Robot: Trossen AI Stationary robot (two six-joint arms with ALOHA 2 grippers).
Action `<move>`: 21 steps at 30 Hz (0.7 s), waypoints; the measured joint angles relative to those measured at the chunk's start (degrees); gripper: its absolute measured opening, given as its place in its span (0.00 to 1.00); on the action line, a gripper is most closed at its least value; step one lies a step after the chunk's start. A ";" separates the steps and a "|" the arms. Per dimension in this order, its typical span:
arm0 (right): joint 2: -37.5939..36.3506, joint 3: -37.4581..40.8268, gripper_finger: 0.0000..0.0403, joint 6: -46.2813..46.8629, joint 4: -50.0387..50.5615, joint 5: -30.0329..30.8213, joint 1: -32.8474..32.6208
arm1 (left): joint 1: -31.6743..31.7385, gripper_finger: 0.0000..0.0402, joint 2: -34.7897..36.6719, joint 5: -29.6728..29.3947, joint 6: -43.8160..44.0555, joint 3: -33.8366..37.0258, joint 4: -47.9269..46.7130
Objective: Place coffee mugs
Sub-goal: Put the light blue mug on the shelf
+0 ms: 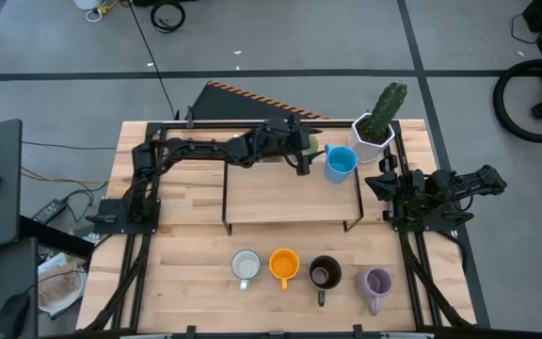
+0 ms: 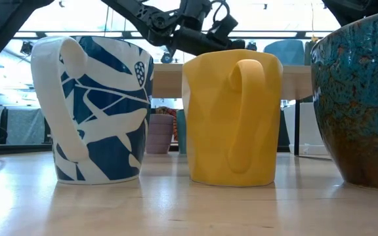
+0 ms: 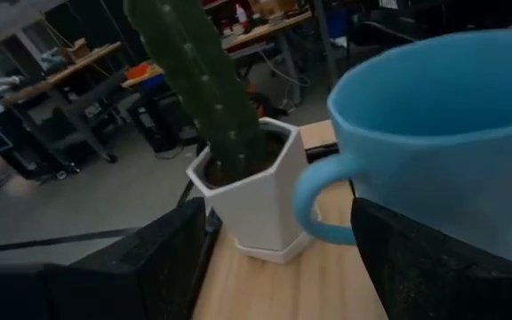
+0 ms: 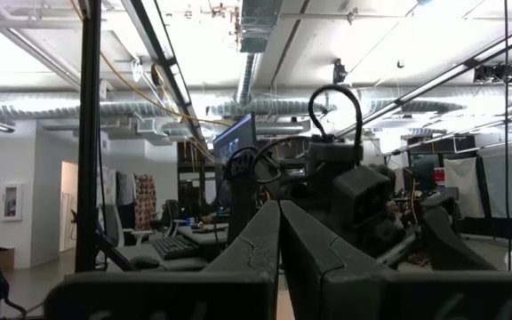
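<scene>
A light blue mug (image 1: 341, 162) stands upright at the far right corner of a raised wooden shelf (image 1: 290, 196). My left gripper (image 1: 309, 162) reaches over the shelf from the left and is open right beside it. In the left wrist view the mug's handle (image 3: 314, 206) lies between the two fingers. Four more mugs stand in a row on the near table: white with blue leaves (image 1: 246, 266), orange (image 1: 284, 266), dark brown (image 1: 325, 273) and lavender (image 1: 376, 282). My right gripper (image 1: 382, 185) waits shut at the table's right. My left gripper (image 3: 278, 267) is open at the blue mug (image 3: 452, 133), coming level from the table's left. One finger (image 3: 434, 267) stands in front of the mug's wall below the handle; I cannot tell whether it touches. The mug rests upright on the shelf.
A white faceted pot with a green cactus (image 1: 374, 130) stands just beyond the blue mug at the table's far right. The shelf's black frame legs (image 1: 226, 202) rise from the table. A lavender mug (image 2: 161, 133) shows under the shelf. Bare wood lies between shelf and mug row.
</scene>
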State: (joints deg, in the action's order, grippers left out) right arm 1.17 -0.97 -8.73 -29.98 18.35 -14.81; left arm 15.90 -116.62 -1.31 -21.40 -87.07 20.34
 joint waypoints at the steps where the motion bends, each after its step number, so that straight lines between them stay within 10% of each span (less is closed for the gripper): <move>1: -0.02 0.00 0.04 -0.02 0.00 0.00 -0.02 | 0.19 0.72 -0.56 -0.02 0.10 0.00 0.99; 21: 0.00 0.00 0.04 -0.34 0.02 0.02 -0.02 | 2.98 0.72 -1.94 0.09 5.63 0.00 7.68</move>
State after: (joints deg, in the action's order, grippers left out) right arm 1.17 -0.97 -9.08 -29.95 18.37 -14.83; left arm 18.87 -118.56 -1.22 -15.77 -87.07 28.01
